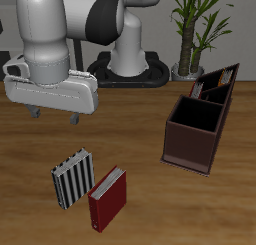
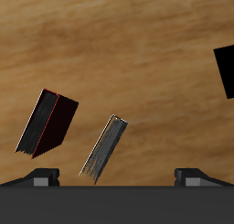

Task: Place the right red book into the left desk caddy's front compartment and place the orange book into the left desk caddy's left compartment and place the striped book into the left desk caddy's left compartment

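Observation:
The striped book [image 1: 72, 179] lies near the table's front edge, and its narrow grey top edge also shows in the wrist view [image 2: 105, 147]. A red book [image 1: 107, 197] with white page edges lies right beside it [image 2: 47, 124]; I cannot tell whether it is the right red book. The left desk caddy [image 1: 197, 139] stands apart from both, dark reddish-brown. Orange and red shapes [image 1: 214, 83] show in its rear compartments, too small to name. My gripper [image 1: 54, 115] hangs open above the table, farther back than the striped book, with nothing between its fingertips [image 2: 41, 177].
A potted plant [image 1: 195, 29] stands at the back behind the caddy. The robot's base [image 1: 130, 64] is at the table's back. A dark corner of something else [image 2: 224, 72] shows at the edge of the wrist view.

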Tool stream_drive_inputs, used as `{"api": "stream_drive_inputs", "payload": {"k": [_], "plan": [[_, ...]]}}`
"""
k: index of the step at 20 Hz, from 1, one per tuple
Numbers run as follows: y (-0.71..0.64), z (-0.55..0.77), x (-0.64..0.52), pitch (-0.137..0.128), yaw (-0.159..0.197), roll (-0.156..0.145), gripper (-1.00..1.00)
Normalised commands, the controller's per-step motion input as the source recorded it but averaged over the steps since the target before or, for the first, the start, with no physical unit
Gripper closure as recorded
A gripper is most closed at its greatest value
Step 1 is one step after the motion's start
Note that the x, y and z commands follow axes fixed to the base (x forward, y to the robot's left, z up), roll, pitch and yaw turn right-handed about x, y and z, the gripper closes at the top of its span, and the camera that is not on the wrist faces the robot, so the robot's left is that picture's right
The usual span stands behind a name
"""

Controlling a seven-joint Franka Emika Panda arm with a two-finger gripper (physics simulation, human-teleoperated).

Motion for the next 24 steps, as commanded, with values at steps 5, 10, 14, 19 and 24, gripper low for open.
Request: {"api": "stream_drive_inputs", "payload": {"k": [5, 10, 14, 19, 24], "plan": [[0.07, -0.25, 0.09, -0.030, -0.055, 0.041, -1.00], [0.09, -0.23, 0.02, -0.083, -0.039, 0.013, -1.00], [0.01, -0.23, -0.09, -0.066, -0.059, -0.003, -1.00], [-0.22, -0.14, -0.02, -0.009, -0.075, -0.080, -1.00], [-0.14, -0.12, 0.00, 0.004, -0.064, -0.046, -1.00]]}}
